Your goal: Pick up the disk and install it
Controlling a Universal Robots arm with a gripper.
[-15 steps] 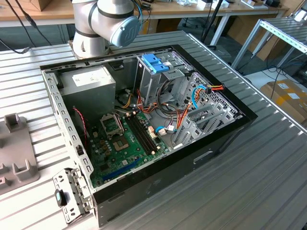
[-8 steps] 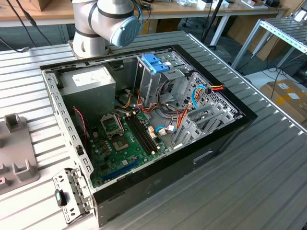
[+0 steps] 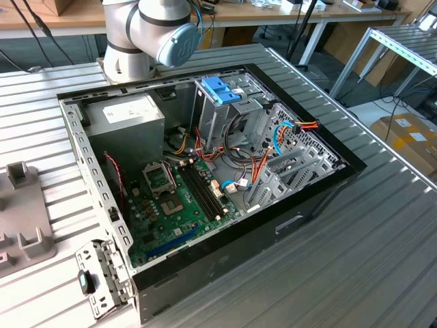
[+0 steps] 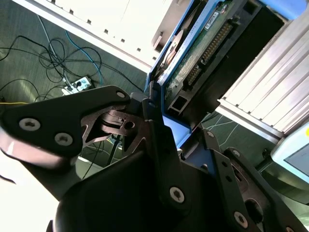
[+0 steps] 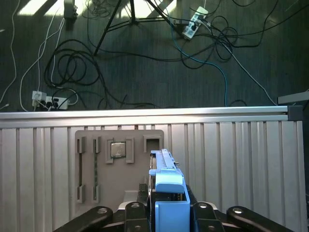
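I am looking at a dark floor [image 5: 270, 58]. Cables [image 5: 72, 67] are lying there, and sunlight [image 5: 34, 6] is shining.

pincer [image 4: 177, 126] clamping disk [image 4: 200, 55], floor cables [image 4: 53, 55] beyond

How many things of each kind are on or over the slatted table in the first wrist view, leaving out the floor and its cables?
disk: 1
processor chip: 1
gray holder plate: 1
memory stick: 2
Total: 5
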